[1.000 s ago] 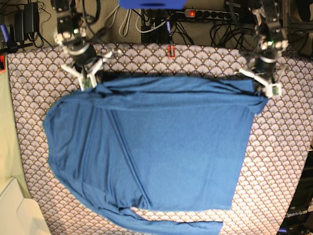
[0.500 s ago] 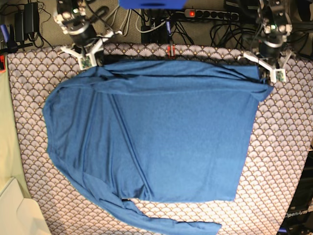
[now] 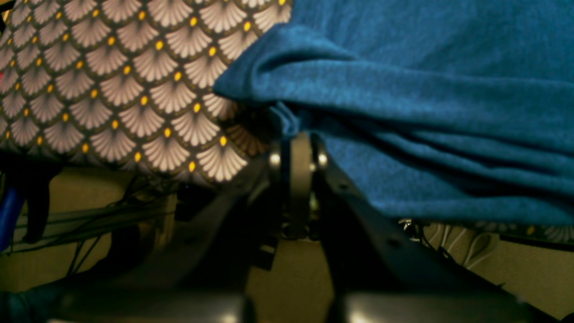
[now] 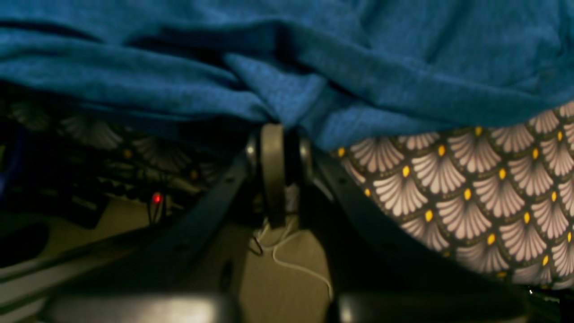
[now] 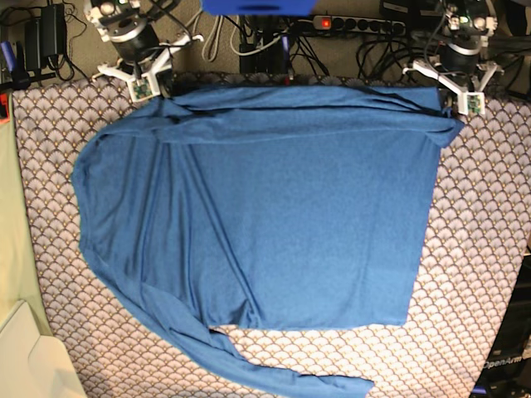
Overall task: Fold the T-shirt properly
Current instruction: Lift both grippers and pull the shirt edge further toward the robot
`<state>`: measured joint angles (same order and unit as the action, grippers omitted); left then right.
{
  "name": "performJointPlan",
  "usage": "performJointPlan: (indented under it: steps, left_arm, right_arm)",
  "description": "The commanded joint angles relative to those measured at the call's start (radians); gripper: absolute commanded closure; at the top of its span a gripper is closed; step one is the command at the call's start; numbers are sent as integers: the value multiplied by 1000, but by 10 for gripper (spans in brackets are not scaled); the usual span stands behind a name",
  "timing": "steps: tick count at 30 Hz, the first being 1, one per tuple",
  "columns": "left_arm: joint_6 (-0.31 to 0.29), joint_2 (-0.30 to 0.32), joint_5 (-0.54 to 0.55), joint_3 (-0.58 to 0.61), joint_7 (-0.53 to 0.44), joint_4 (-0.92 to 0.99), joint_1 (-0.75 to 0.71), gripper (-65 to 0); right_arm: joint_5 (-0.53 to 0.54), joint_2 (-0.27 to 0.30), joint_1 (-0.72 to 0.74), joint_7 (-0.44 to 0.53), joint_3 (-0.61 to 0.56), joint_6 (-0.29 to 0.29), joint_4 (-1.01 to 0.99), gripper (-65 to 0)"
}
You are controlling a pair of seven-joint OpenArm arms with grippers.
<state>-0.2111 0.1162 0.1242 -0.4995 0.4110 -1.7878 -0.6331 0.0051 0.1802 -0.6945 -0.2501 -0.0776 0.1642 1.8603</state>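
The blue T-shirt (image 5: 282,207) lies spread over the scallop-patterned tablecloth (image 5: 473,249), its far edge pulled to the back of the table. My left gripper (image 5: 455,106) is shut on the T-shirt's far right corner; in the left wrist view the cloth (image 3: 403,89) bunches at the closed fingertips of that gripper (image 3: 293,130). My right gripper (image 5: 156,91) is shut on the far left corner, and in the right wrist view folds of the T-shirt (image 4: 287,67) gather into the pinch of that gripper (image 4: 278,125). A long sleeve (image 5: 282,380) trails along the near edge.
Cables and a power strip (image 5: 357,25) lie on the floor behind the table's back edge. A pale box (image 5: 29,356) sits at the near left corner. The tablecloth shows bare on the right and at the near right (image 5: 448,348).
Both grippers have pulled the T-shirt's far edge toward the back of the table. The cloth has stretched flatter and slid backward with them.
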Motion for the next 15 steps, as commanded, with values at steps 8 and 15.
performJointPlan:
  steps: [8, 15]
  left_arm:
    - [8, 9, -1, -17, -21, -20, -34, -4]
    - [8, 7, -2, -17, -21, -96, -52, -4]
  right_arm:
    - [2, 5, -29, 56, 3, -1, 19, 0]
    - [2, 2, -43, 96, 3, -1, 83, 0]
